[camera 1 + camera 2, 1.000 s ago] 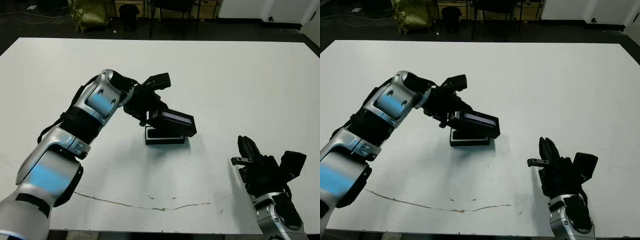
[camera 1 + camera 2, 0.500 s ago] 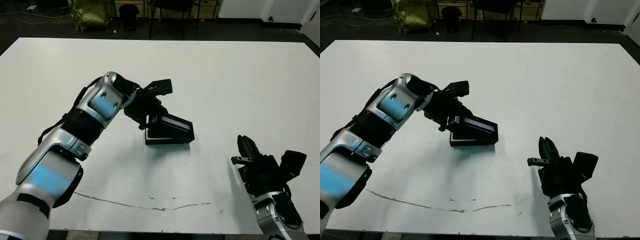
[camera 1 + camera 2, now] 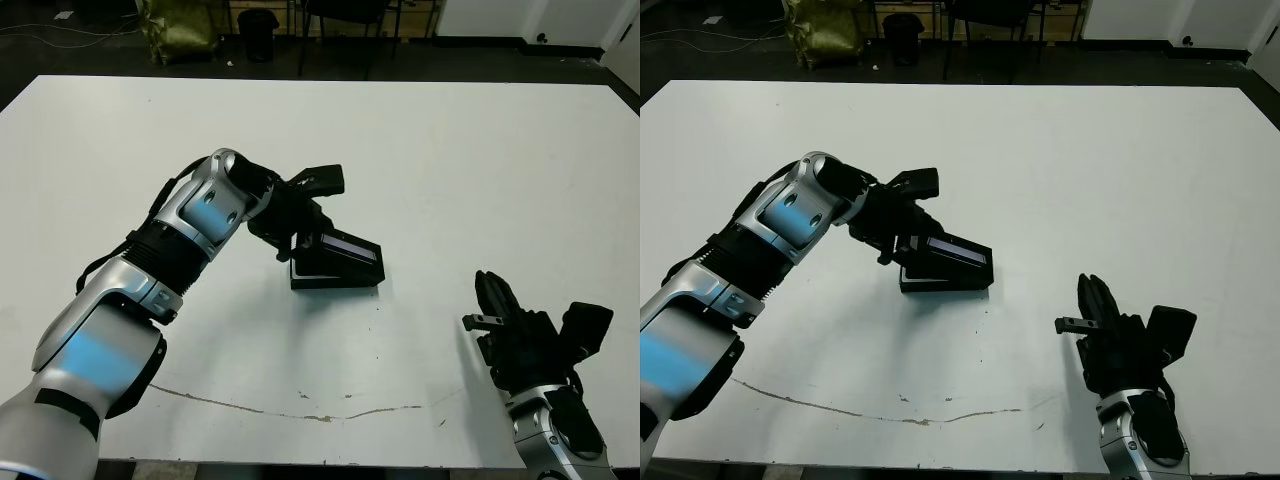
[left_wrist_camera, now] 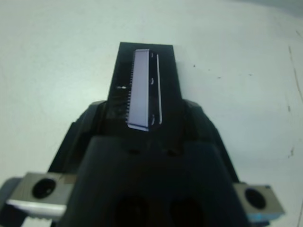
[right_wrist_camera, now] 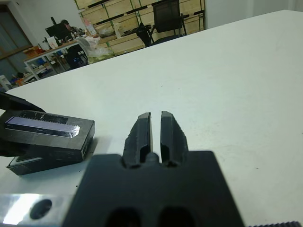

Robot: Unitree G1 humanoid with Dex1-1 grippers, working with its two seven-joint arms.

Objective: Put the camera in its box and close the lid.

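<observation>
The lid [image 3: 347, 254], a flat black panel with a shiny greyish window strip along its middle, lies tilted over the box [image 3: 330, 280], its left end raised and its right end low; the box, black-walled and shallow, rests on the white table [image 3: 450, 170] near its middle; the camera is hidden

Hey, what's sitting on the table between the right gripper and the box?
Nothing: both eye views show only bare white table between the right gripper and the box, with the lid over it.
</observation>
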